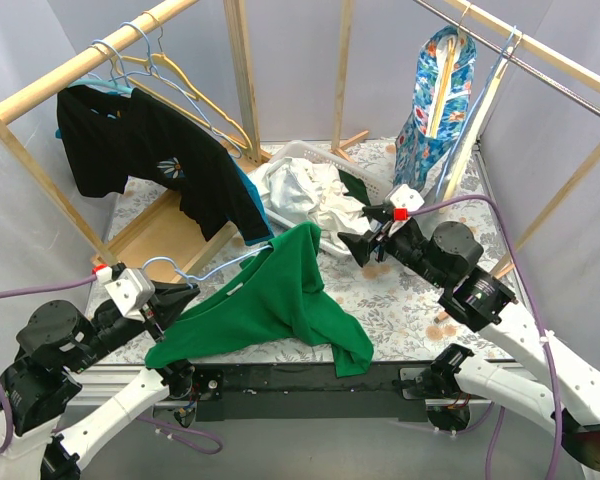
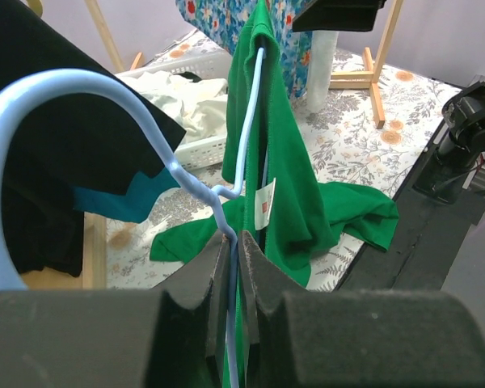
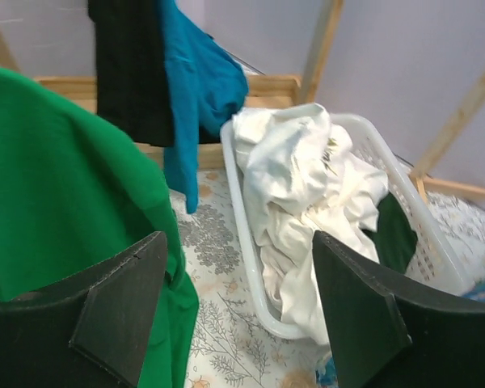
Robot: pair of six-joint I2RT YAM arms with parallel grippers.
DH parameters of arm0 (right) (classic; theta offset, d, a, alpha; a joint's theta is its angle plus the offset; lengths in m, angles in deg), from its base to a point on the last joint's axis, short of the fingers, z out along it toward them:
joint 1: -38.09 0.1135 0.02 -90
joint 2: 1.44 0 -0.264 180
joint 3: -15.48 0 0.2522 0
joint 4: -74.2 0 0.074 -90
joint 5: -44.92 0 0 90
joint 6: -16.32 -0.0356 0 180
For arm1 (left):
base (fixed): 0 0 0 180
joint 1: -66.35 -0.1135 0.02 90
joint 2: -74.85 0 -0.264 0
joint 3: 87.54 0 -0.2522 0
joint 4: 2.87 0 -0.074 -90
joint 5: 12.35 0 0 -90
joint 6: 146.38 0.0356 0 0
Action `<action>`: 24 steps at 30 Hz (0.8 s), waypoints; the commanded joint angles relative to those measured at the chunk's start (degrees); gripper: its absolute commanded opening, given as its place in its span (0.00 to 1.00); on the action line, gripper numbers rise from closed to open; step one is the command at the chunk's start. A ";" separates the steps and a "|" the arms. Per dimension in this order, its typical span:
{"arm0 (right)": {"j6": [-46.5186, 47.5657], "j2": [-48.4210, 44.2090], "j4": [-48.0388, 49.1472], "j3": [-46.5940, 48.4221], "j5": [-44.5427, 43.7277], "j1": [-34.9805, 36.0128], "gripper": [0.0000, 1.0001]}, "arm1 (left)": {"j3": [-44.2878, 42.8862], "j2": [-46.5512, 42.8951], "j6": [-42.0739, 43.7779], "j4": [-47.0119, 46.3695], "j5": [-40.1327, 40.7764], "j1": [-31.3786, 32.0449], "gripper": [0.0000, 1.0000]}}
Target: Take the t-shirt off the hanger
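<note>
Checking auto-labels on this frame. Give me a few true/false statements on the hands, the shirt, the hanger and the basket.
1. The left hand is shut on the blue hanger. True.
2. The right hand grips the green t-shirt. False: its jaws stand open with nothing between them.
3. The green t-shirt is fully off the hanger. False: it hangs on it.
4. The white basket holds white clothes. True.

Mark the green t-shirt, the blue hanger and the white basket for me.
green t-shirt [image 1: 280, 290]: top view, middle of its body.
blue hanger [image 2: 73, 81]: left wrist view, top of the hook's curve.
white basket [image 3: 244, 226]: right wrist view, its left wall.
</note>
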 commanded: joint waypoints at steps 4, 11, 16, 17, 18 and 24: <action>4.05 4.01 -1.65 5.11 11.73 -0.13 0.79 | -0.56 0.88 -0.56 -2.12 -0.87 -0.24 0.00; 4.14 7.28 -0.70 5.12 17.71 -0.13 0.78 | -0.47 1.50 -1.26 -1.33 -2.10 -0.24 0.00; 3.96 9.82 4.04 4.77 18.42 -0.13 0.73 | -0.12 1.59 -1.61 -1.24 -3.16 -0.24 0.00; 3.70 10.00 4.92 4.42 17.90 -0.13 0.72 | -0.12 1.67 -1.61 -1.33 -3.42 -0.24 0.00; 3.70 10.09 6.15 4.16 17.72 -0.13 0.71 | -0.03 1.76 -1.78 -1.16 -3.60 -0.24 0.00; 2.73 10.27 12.05 3.10 17.10 -0.13 0.52 | 0.84 2.29 -2.14 -0.89 -4.30 -0.24 0.00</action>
